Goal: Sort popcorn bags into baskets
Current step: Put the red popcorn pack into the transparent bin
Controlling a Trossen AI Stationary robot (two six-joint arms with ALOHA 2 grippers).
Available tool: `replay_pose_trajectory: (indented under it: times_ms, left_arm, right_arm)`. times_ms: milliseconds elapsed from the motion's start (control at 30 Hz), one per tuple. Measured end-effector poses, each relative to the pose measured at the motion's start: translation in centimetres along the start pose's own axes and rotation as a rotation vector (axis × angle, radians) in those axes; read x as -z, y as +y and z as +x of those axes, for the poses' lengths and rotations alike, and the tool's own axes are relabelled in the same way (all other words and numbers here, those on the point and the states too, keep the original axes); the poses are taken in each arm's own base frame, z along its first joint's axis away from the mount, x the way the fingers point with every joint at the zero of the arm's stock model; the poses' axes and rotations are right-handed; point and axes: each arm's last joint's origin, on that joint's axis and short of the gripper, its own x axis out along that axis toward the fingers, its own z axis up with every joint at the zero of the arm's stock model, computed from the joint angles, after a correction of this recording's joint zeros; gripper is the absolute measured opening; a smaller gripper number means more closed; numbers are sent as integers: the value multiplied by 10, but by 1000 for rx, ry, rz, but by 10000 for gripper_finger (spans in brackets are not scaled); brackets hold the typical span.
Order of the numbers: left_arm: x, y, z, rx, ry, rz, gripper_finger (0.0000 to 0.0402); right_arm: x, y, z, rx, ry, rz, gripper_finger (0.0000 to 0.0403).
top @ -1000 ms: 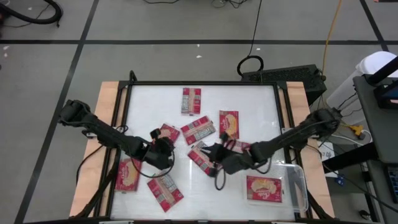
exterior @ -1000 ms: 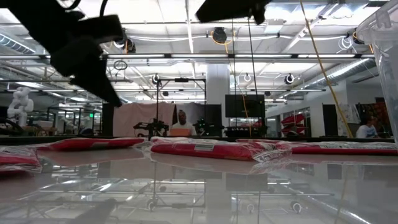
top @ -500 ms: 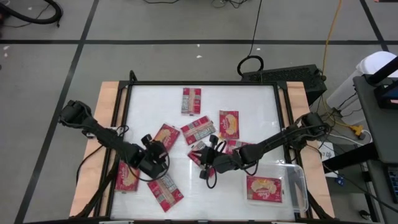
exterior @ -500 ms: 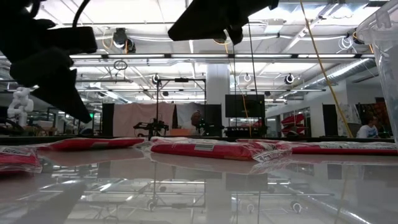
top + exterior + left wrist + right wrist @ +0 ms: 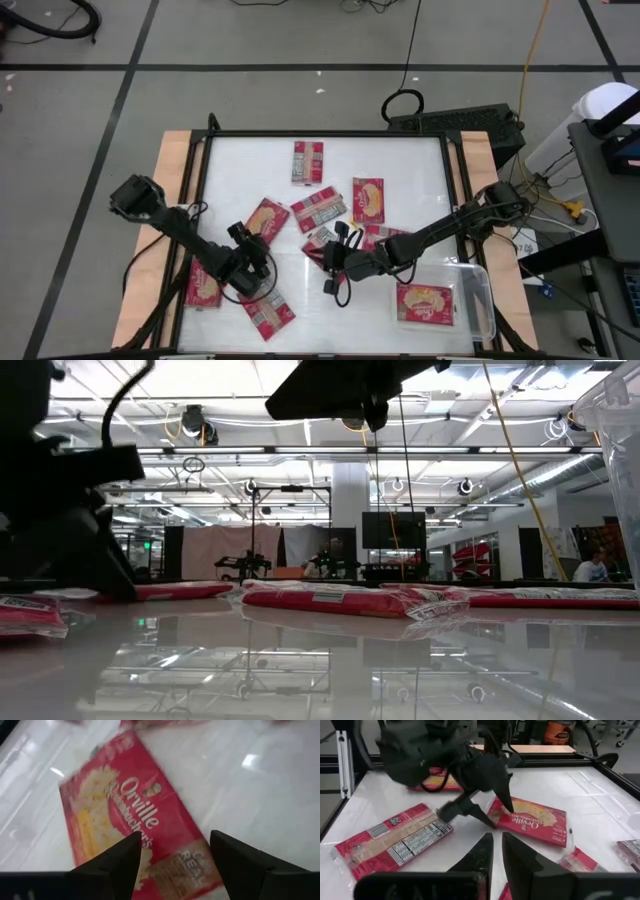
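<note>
Hovering low over a face-up bag (image 5: 135,840), the left end effector (image 5: 247,268) has its fingers (image 5: 107,865) spread wide with nothing between them; in its wrist view the red packet lies flat on the bench (image 5: 330,170) just beyond the tips. The step in hand looks like a pick of this bag. To do it well, the arm would probably need to come down so one finger slides under a long edge, since the packet is thin and lies flush; closing from straight above may only skid it across the glossy top. Squaring the fingers to the bag's short axis should help, as it sits skewed to them now.

The right end effector (image 5: 335,270) waits near the bench's middle, fingers nearly together and empty, close to another bag (image 5: 322,245). Its own wrist view shows the left arm's open fingers poised beside the bag (image 5: 530,822). The clear bin (image 5: 480,300) stands at the bench's front right corner with one bag (image 5: 425,303) in or just beside it; which, the overhead view does not settle.

From above, the left arm covers only the near end of the target bag. Whether the fingertips already touch the bench cannot be told. The low view gives only dark silhouettes of the arms and the edges of flat bags (image 5: 330,600).
</note>
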Motion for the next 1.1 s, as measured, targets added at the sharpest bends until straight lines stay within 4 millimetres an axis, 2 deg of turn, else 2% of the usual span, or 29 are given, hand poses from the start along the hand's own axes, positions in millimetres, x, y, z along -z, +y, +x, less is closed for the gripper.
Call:
replay_pose_trajectory:
  times_ms: [133,233,333,533,733,900,1100]
  left_arm:
    - [4,-3,6,-36,-12,-8,230]
    - [6,-5,8,-44,-11,-4,199]
    - [7,-5,8,-39,1,0,149]
    - [7,-2,8,-50,13,57,21]
    - [0,1,0,-18,-5,50,25]
    - [-18,9,-21,60,-62,46,6]
    - [-36,27,-46,152,-138,-37,5]
  right_arm:
    - [0,0,0,1,1,2,31]
    - [0,1,-1,-2,1,0,31]
    - [0,1,-1,-2,2,-2,31]
    - [0,1,-1,-1,2,-3,31]
    - [0,-3,2,11,3,-6,32]
    - [0,-8,4,27,14,-12,32]
    - [1,-9,4,29,22,-39,32]
